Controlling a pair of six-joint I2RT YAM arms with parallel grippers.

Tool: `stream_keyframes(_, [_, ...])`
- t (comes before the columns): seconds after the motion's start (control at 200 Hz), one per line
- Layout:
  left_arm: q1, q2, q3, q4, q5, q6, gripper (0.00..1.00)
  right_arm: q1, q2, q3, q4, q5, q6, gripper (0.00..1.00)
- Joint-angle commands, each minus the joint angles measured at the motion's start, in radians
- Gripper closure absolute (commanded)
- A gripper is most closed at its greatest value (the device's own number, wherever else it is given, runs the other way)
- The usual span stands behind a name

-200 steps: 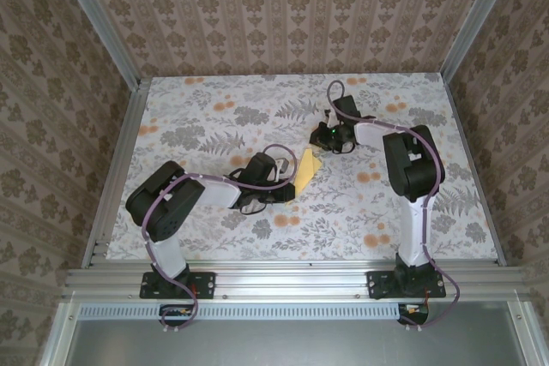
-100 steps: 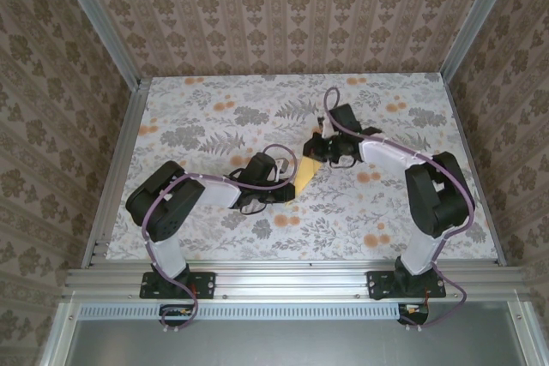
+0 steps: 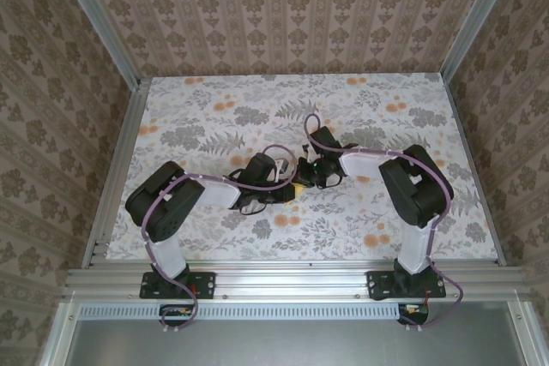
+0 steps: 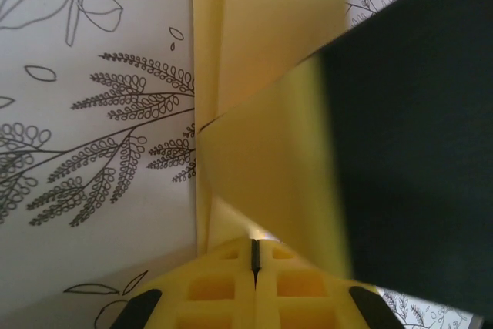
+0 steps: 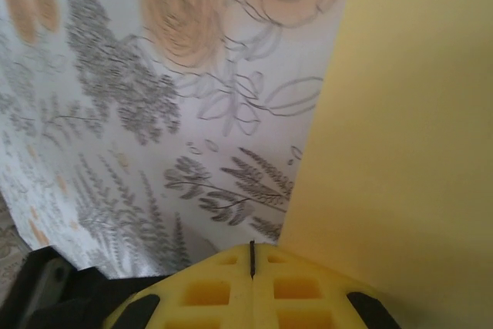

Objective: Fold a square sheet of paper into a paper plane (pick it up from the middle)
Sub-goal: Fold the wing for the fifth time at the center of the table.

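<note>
The pale-yellow sheet of paper [image 3: 295, 187] lies part-folded in the middle of the table, mostly hidden under the two grippers. In the left wrist view it [image 4: 262, 28] is a long folded strip, with the yellow fingertip and dark body of the right gripper [image 4: 416, 152] in front of it. My left gripper [image 4: 254, 256] is shut, its tips at the paper's near end. I cannot tell whether it pinches the paper. My right gripper [image 5: 252, 256] is shut, with its tips on the cloth just beside the paper's edge [image 5: 408, 113]. From above, the left gripper [image 3: 286, 193] and right gripper [image 3: 307, 174] almost touch.
The table [image 3: 206, 126] wears a floral cloth with grey ferns and orange flowers [image 5: 185, 5]. Aluminium rails [image 3: 116, 169] and wallpapered walls close it in on three sides. Both arms reach in over the table's middle, and the right arm's elbow [image 3: 416, 182] is bent out to the right.
My right gripper has swept from the paper's far end toward the left gripper, closing fully and covering most of the paper. The left arm has stayed still.
</note>
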Motion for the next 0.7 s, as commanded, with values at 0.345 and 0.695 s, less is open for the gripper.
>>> stream_keyframes(0.345, [0.002, -0.090, -0.088, -0.118, -0.019, -0.057, 0.91, -0.012, 0.076, -0.030, 0.022, 0.036, 0.007, 0.99])
stream_keyframes(0.695, [0.009, -0.162, -0.141, -0.042, -0.032, -0.137, 0.92, -0.015, 0.071, -0.037, 0.045, 0.024, 0.007, 0.99])
